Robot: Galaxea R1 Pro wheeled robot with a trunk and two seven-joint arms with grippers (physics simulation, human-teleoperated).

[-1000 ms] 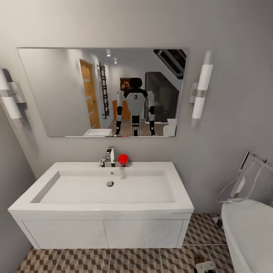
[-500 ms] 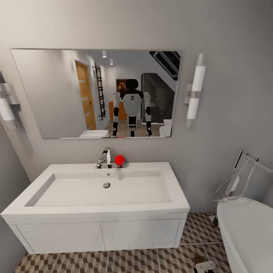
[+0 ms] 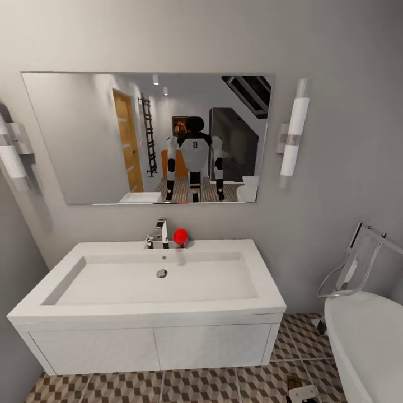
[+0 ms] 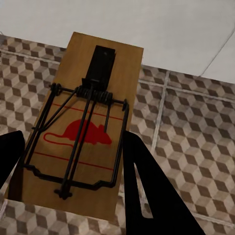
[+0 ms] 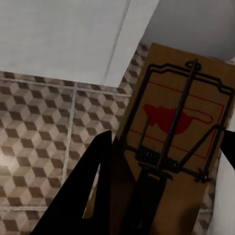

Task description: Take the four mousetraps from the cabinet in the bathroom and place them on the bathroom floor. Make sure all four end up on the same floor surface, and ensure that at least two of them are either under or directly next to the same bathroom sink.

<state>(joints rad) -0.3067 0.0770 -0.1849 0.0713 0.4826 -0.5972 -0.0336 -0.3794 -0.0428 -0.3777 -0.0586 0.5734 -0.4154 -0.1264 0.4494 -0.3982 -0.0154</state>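
Observation:
My left gripper [image 4: 73, 178] is shut on a mousetrap [image 4: 93, 122], a tan wooden board with black wire and a red mouse print, held above the bathroom floor [image 4: 196, 147] near a white panel. My right gripper [image 5: 164, 169] is shut on a second mousetrap [image 5: 181, 117] over the same cube-patterned bathroom floor [image 5: 39, 127]. The head view faces the white sink [image 3: 263, 291] on its white vanity, with the bathroom floor [image 3: 196, 386] below. In the mirror [image 3: 84, 140] an orange-brown cabinet reflection [image 3: 180, 162] stands behind the robot's reflection.
A chrome faucet [image 3: 159, 232] and a red ball-shaped object [image 3: 180, 237] sit at the sink's back. A white bathtub [image 3: 364, 341] with a shower hose stands at the right. A small pale part of my right arm shows above the tiles beside it. A grey wall closes the left.
The whole head picture has shifted slightly, so the camera has moved. The sink, mirror and tub stay in place relative to each other.

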